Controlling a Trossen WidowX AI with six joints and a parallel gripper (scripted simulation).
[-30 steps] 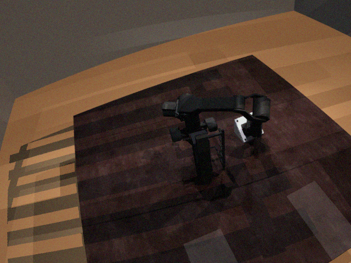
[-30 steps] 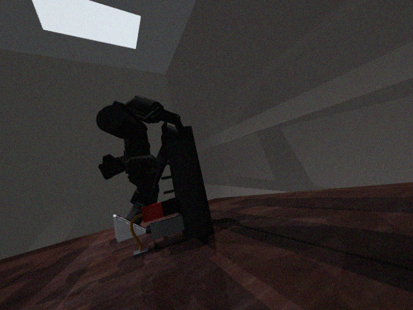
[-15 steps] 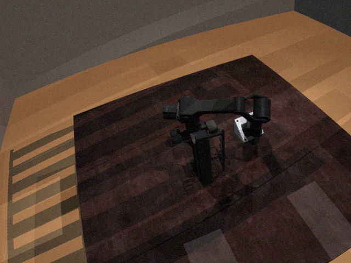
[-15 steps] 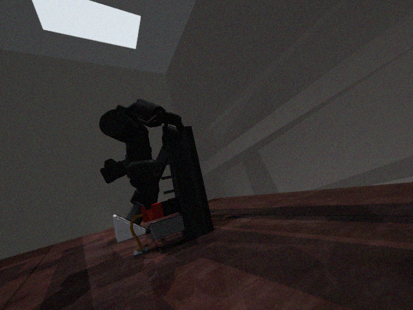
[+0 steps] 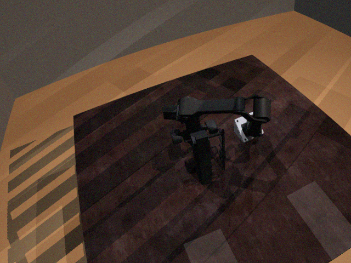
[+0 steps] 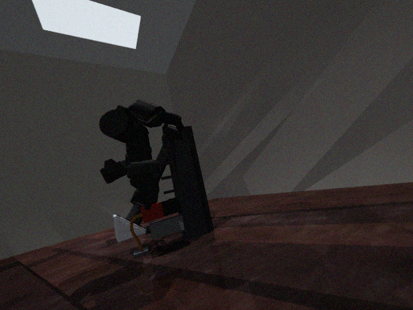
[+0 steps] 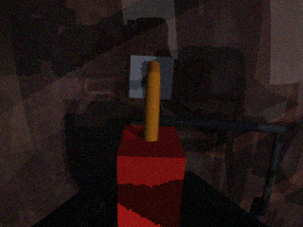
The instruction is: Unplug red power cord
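1. The red plug [image 7: 151, 192] stands upright in the wrist view, with its orange cord [image 7: 151, 101] running straight away from the camera.
2. The hand [image 6: 146, 208] is clamped on the plug above the power strip [image 6: 165, 227].
3. They rest on a dark worktop [image 5: 255, 198] in a dim grey room.

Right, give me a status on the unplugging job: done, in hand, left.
Done: the gripper has reached the red plug and is shut on it. In hand: the pull. In the exterior view the plug sits right at the power strip, so whether it is out of the socket cannot be told. The orange cord trails from the plug. Left: finish the pull, open the fingers and back away.
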